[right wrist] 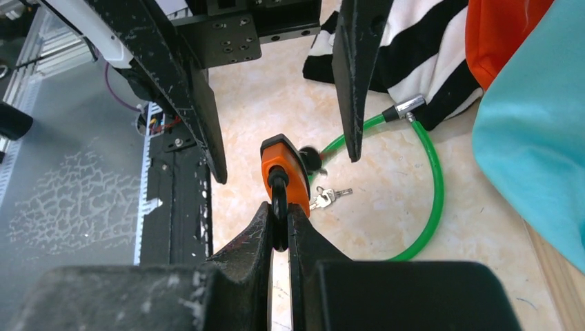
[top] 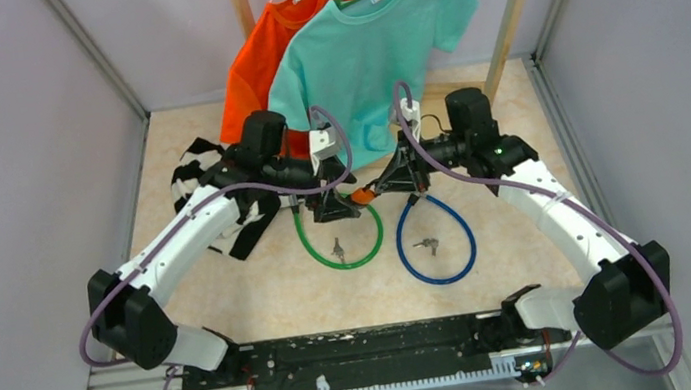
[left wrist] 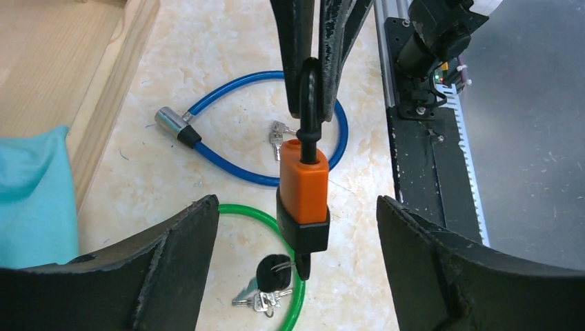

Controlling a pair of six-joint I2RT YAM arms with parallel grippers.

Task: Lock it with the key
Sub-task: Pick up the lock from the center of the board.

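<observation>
An orange padlock (top: 360, 195) with a black base hangs in the air between my two grippers. My right gripper (right wrist: 279, 221) is shut on its black shackle (right wrist: 278, 189); it also shows in the left wrist view (left wrist: 314, 76), coming in from the top. A key with a black head (left wrist: 301, 265) sticks out of the lock's underside, and a second black key head (left wrist: 274, 274) dangles from it on a ring. My left gripper (left wrist: 296, 207) is open, one finger on each side of the padlock (left wrist: 303, 183), touching neither the lock nor the key.
A green cable lock (top: 341, 246) and a blue cable lock (top: 436, 238) lie looped on the table, each with small keys inside. A teal shirt (top: 373, 50) and an orange shirt (top: 254, 66) hang behind. A striped cloth (top: 209, 183) lies at the left.
</observation>
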